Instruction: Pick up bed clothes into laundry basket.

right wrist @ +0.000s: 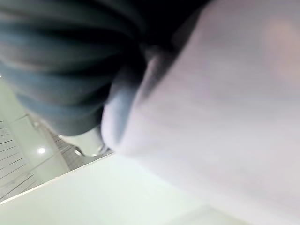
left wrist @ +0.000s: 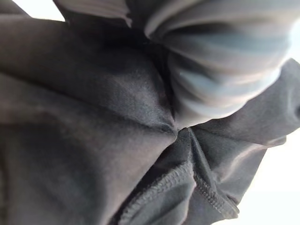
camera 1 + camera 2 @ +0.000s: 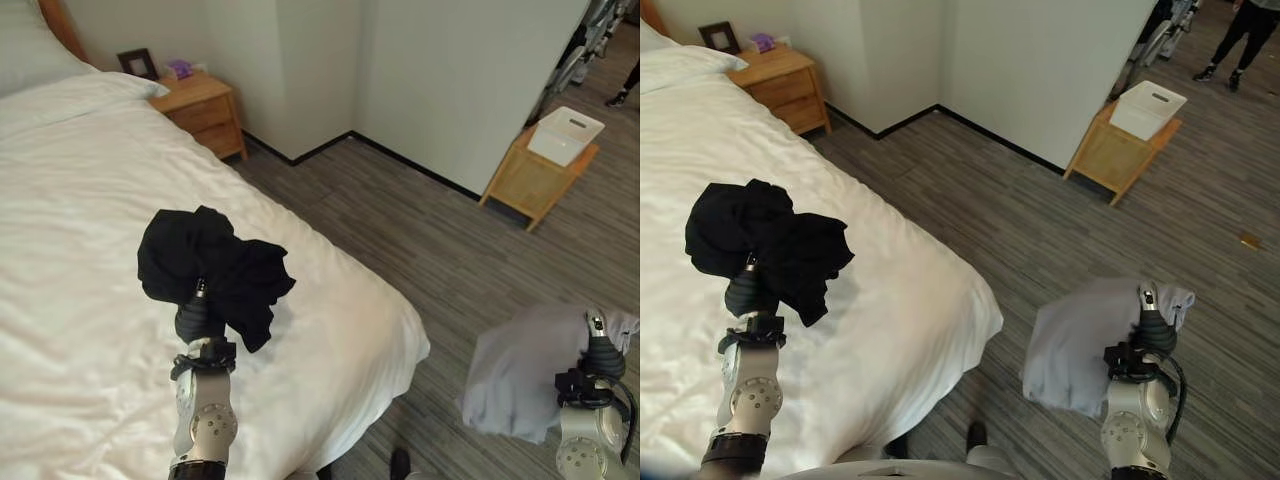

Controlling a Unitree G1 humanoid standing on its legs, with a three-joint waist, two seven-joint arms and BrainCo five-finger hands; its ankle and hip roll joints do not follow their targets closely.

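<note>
A bedroom with grey striped carpet [image 3: 400, 240] and pale walls: a bed [image 3: 80, 300] under a white sheet takes up the robot's left side, with a wooden nightstand [image 3: 205, 110] by its head carrying a dark picture frame [image 3: 137, 63]. Across the floor, against the wall on the right, a white laundry basket [image 3: 565, 134] sits on a small wooden side table [image 3: 530, 180], well apart from both hands. A person's legs [image 3: 1240, 30] stand at the far right corner.

The left hand [image 3: 199, 318] is raised above the sheet with a black garment [image 3: 210, 265] bunched over its top, the cloth draping down around it. The right hand [image 3: 1152, 335] is held up over the carpet beside the foot of the bed, with a pale grey garment [image 3: 1075, 345] hanging from it toward the robot's left.

The left fingers go into the fabric, so I cannot tell how far that hand is open or closed; the right fingers are nearly shut. The left wrist view has dark folds and a stitched hem right against the ribbed cover; the right wrist view has pale cloth against the cover, too close to make out.

Both forearms rise upright from the bottom edge, wrists pointing up.
</note>
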